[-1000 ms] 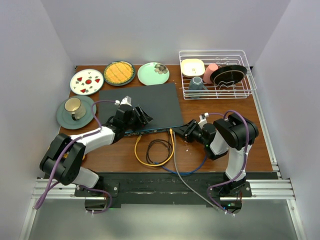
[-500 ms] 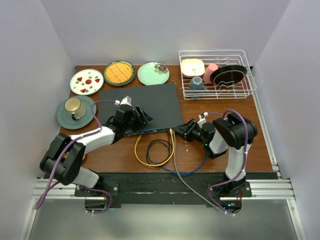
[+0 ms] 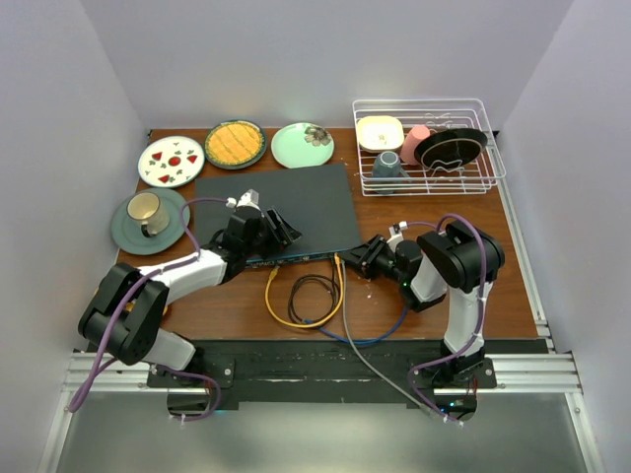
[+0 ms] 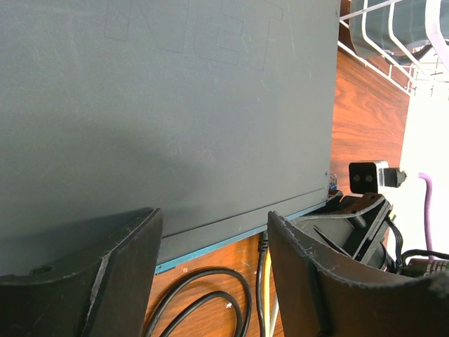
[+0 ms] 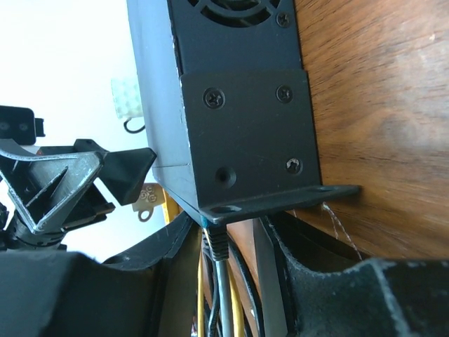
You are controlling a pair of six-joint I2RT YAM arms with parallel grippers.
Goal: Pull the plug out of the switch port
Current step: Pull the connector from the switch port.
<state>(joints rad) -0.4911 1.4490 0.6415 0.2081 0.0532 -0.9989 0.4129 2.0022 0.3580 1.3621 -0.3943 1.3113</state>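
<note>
Between the parted fingers of the right pincer (image 5: 223,232), touched by neither, the plug (image 5: 216,242) sits in the switch (image 5: 238,119) at its front corner, while the left pincer (image 4: 212,219), released and empty, hovers over the switch's top.

Plug (image 5: 215,243) tip hidden — inside the switch's front port.

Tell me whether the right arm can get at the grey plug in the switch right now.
Probably yes. The right gripper stands open with a finger on either side of the plug at the switch front corner; nothing lies between. The corner bracket and the yellow cable beside it leave little room.
</note>
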